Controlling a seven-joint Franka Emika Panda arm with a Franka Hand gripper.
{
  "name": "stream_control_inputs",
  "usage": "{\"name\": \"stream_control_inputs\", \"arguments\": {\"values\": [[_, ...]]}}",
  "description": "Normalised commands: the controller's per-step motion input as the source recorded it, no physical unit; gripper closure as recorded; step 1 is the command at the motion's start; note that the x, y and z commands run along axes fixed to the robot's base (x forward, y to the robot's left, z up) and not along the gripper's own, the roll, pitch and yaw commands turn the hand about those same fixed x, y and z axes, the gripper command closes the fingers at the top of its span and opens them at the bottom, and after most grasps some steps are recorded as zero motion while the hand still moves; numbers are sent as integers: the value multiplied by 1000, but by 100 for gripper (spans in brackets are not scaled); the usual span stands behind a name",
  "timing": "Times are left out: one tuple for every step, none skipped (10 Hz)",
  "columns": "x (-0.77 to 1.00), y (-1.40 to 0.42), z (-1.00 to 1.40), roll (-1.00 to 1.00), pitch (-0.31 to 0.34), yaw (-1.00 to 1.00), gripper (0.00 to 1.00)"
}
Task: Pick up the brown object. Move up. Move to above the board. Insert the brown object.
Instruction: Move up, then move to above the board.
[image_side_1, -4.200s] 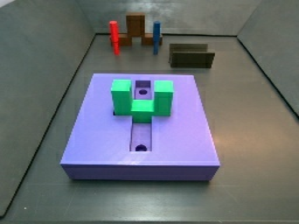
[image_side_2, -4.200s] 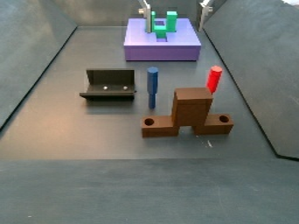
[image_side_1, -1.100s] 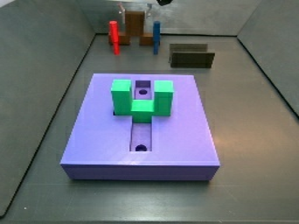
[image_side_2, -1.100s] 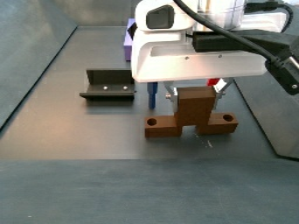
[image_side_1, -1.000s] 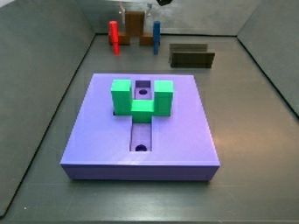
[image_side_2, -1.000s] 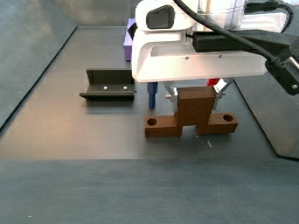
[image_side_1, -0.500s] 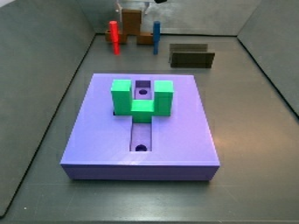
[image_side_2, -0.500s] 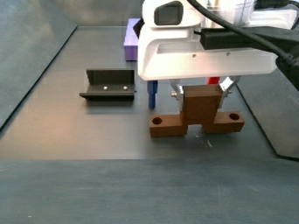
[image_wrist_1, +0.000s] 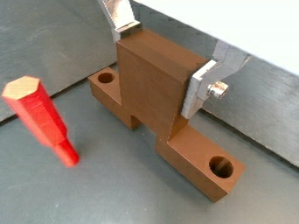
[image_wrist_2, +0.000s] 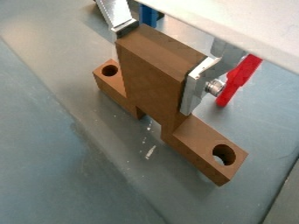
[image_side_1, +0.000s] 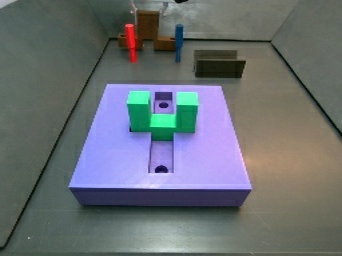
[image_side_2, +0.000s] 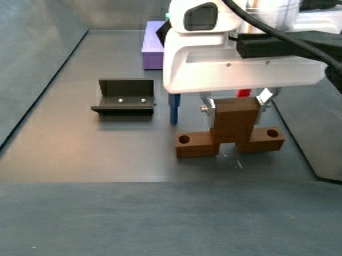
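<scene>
At the far end of the floor from the board (image_side_1: 160, 140), the gripper (image_wrist_1: 162, 63) stands over the brown object (image_wrist_1: 163, 109) with its silver fingers (image_wrist_1: 201, 89) pinching the upright block at the piece's middle — one plate on each narrow side, as both wrist views show.

Going left to right in a side view: the dark olive box (image_side_2: 123, 97), the blue peg (image_side_2: 174, 108), then the brown object (image_side_2: 234, 132) under the white gripper body, apparently just clear of the floor.

It looks rigid and solid, probably moderate in weight; the smooth flat faces suit a firm squeeze, and this central hold should keep it balanced.

It is wood-brown: a low bar with a round hole near each end and a tall rectangular block rising from the centre. A red peg (image_wrist_1: 42, 118) stands just beside it.
</scene>
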Motion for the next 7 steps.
{"name": "stream_control_inputs", "arguments": {"values": [[21, -50, 825, -4, 1, 8, 100], [-14, -57, 708, 0, 37, 9, 100], [8, -12, 217, 64, 31, 8, 100], [0, 0, 1400, 0, 0, 0, 100], [-10, 3, 1400, -22, 4, 1, 100], [-57, -4, 1400, 1, 11, 2, 100], [-16, 5, 1400, 1, 18, 2, 100]]}}
